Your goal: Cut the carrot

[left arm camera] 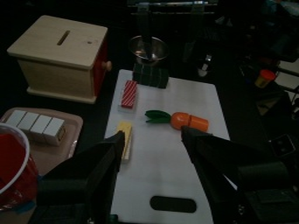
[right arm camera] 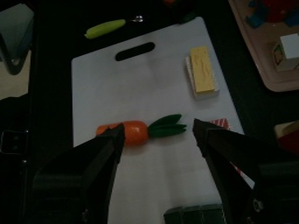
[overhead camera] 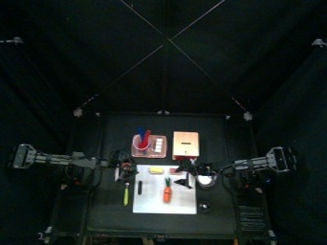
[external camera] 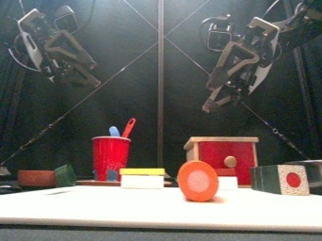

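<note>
top view: the white cutting board lies at the near middle of the black table. the carrot lies on it, a little right of the board's centre, whole as far as this small picture tells. a slim yellow-green stick lies just off the board's left edge. further back sit a tray with a red cup and a wooden box. the left gripper comes in from the left and the right gripper from the right, both near the board's far edge.

front view: the carrot stands near and large, its round orange end facing the camera. behind it are the red cup, a yellow block and the red-fronted wooden box. both arms hang high above, nowhere near the carrot. the right gripper shows its jaws spread.

left wrist view: the left gripper has its jaws spread wide with nothing between them. beyond them on the board the carrot lies in one piece, green top attached. a dark green block lies near the board's edge.

right wrist view: the right gripper is also spread wide and empty, hovering over the carrot, which lies across the board beside a yellow block.

progress: by my reading nothing is done yet. the carrot is uncut, neither claw holds a tool or the carrot, so gripping, steadying and cutting all remain.
</note>
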### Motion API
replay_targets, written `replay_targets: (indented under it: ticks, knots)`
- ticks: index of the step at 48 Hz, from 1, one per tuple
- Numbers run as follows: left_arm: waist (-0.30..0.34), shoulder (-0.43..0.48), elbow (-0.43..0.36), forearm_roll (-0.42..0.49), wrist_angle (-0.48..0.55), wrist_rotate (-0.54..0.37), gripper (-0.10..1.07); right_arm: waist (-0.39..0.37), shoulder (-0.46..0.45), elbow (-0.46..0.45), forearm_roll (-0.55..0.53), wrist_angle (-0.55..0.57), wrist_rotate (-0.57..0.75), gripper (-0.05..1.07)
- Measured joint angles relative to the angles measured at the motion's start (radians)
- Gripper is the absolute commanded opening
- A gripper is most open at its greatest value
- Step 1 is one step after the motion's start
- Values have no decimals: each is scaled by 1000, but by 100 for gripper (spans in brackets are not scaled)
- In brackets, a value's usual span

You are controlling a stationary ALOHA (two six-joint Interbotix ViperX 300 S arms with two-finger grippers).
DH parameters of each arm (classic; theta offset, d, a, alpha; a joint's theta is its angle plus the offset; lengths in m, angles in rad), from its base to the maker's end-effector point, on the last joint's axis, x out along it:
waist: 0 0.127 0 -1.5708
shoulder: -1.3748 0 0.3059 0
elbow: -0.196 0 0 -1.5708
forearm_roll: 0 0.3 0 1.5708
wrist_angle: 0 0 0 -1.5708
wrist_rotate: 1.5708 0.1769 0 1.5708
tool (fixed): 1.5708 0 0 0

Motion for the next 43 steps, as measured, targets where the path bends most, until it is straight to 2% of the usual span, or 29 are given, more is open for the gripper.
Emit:
replay_targets:
  ticks: [12, 17, 20, 27, 38, 43]
  knots:
    - [0, -2, 2, 2, 0, 2, 90, -11, 2, -26, 28, 9, 2, 94]
    - [0, 0, 2, 0, 0, 0, 90, -57, 6, -77, 67, 58, 6, 94]
    - [3, -2, 2, 2, 0, 2, 90, -104, 21, -121, 97, 127, 11, 94]
    - [11, 0, 2, 3, 0, 2, 90, -258, 104, -281, 115, 405, 11, 94]
    - [40, -2, 2, 26, 2, 2, 90, -442, 279, -552, 31, 678, -15, 94]
    - [58, 0, 5, 28, 0, 2, 90, -508, 393, -719, 23, 822, -38, 94]
